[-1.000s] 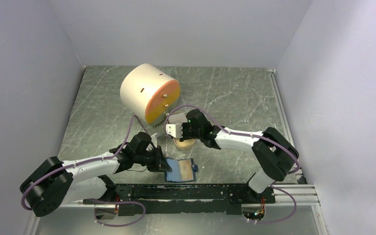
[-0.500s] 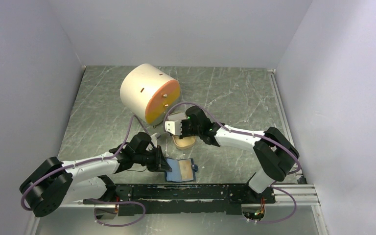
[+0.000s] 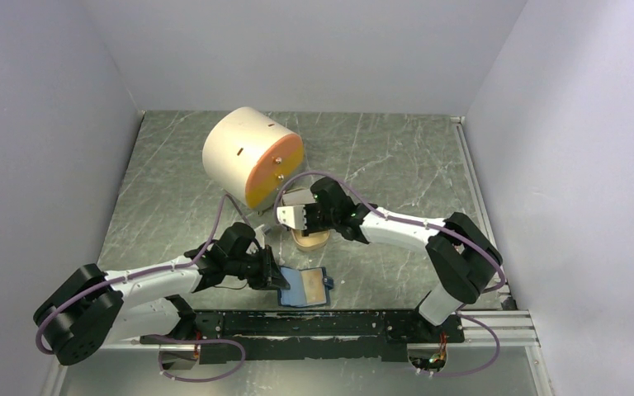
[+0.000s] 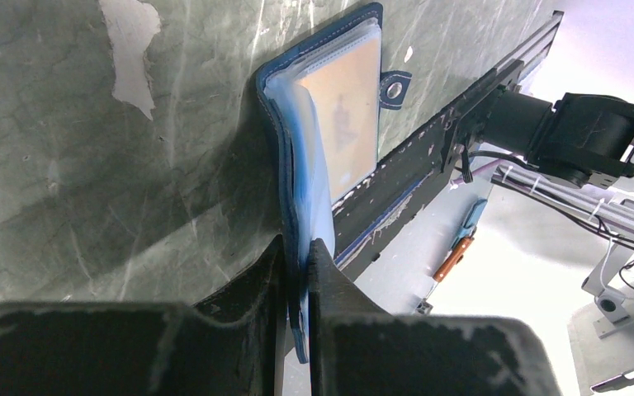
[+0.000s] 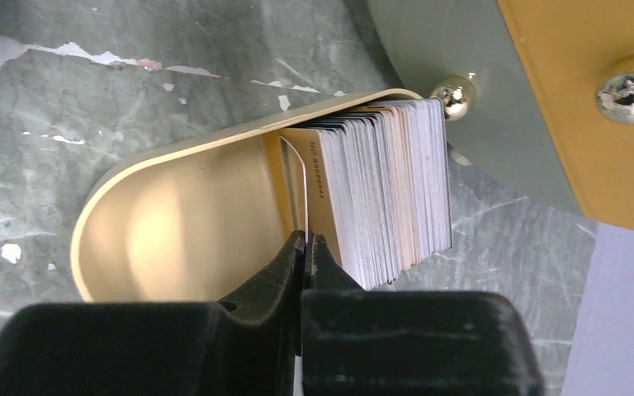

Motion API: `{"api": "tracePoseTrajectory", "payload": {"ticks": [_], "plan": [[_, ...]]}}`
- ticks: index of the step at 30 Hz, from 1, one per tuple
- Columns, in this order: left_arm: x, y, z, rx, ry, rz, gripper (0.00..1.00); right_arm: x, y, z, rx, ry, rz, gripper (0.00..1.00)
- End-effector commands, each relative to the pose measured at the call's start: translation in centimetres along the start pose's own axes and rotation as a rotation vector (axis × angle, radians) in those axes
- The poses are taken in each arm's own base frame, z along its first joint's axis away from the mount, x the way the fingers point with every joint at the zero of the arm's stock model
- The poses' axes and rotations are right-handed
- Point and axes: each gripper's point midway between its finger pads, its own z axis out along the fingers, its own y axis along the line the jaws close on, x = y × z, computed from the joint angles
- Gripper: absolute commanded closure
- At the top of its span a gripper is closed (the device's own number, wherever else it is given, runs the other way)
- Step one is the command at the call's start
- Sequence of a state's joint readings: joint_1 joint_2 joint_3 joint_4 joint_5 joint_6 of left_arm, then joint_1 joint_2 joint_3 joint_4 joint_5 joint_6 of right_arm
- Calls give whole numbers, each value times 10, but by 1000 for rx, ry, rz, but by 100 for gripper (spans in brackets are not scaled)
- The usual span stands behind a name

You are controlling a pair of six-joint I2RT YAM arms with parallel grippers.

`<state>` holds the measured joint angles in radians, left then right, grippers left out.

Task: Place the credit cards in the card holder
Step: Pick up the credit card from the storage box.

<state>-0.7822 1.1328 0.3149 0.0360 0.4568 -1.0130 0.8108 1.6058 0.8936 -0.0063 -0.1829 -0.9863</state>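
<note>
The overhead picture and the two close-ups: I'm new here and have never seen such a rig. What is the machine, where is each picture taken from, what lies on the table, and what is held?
It is two robot arms bolted at the near edge of a marbled table, each ending in a two-finger gripper. The overhead picture comes from a fixed camera above and behind them. Each close-up comes from a camera on one wrist, looking along its own fingers. On the table are a big cream cylinder with an orange face, a tan oval dish holding a stack of credit cards on edge, and an open blue card holder. The left gripper is shut on the card holder's edge. The right gripper is shut on the front card of the stack.
</note>
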Motion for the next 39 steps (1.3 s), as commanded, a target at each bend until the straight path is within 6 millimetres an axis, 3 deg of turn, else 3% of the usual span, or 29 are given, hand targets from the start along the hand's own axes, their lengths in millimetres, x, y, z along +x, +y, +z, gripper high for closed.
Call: {"api": "tracePoseTrajectory", "payload": {"ticks": [1, 16, 25, 31, 37, 39], "plan": [[-5, -10, 0, 28, -4, 17, 87, -7, -20, 0, 27, -14, -14, 99], [-6, -9, 0, 27, -15, 12, 85, -7, -23, -18, 15, 15, 2, 100], [-10, -10, -1, 23, -37, 8, 88, -19, -27, -35, 51, -18, 138, 100], [-11, -21, -2, 84, -42, 22, 89, -36, -49, -59, 179, -70, 371, 100], [-11, -44, -3, 207, -26, 54, 88, -66, -67, -105, 316, -241, 683, 100], [-9, -51, -2, 260, -14, 50, 88, -70, -62, -120, 330, -282, 822, 100]]}}
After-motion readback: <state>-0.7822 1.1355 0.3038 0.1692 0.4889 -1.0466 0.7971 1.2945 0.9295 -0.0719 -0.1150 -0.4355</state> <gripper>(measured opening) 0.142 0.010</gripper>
